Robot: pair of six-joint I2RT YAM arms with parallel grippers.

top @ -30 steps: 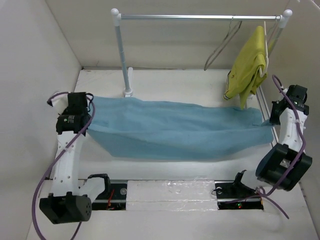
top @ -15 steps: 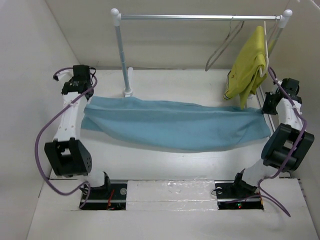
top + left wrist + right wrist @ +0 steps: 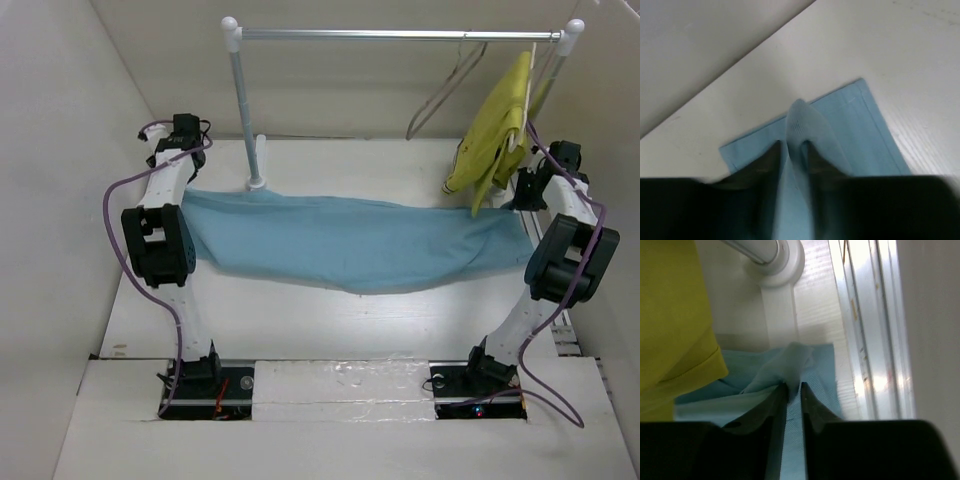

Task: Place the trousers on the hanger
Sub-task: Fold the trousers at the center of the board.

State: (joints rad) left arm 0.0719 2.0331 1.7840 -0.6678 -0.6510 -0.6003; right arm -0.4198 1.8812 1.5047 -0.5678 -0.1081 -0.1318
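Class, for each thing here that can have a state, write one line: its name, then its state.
left pincer: shut on the trousers
right pincer: shut on the trousers
trousers: stretched between both pincers, not yet hung
wire hanger: bare, hanging on the rail
yellow-green garment: hanging at the rail's right end

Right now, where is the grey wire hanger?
In the top external view, the grey wire hanger hangs bare on the rail at upper right, immediately left of the yellow-green garment.

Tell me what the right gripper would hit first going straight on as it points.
Beyond the trousers it pinches, the right gripper would probably meet the white table top first, though depth is unclear.
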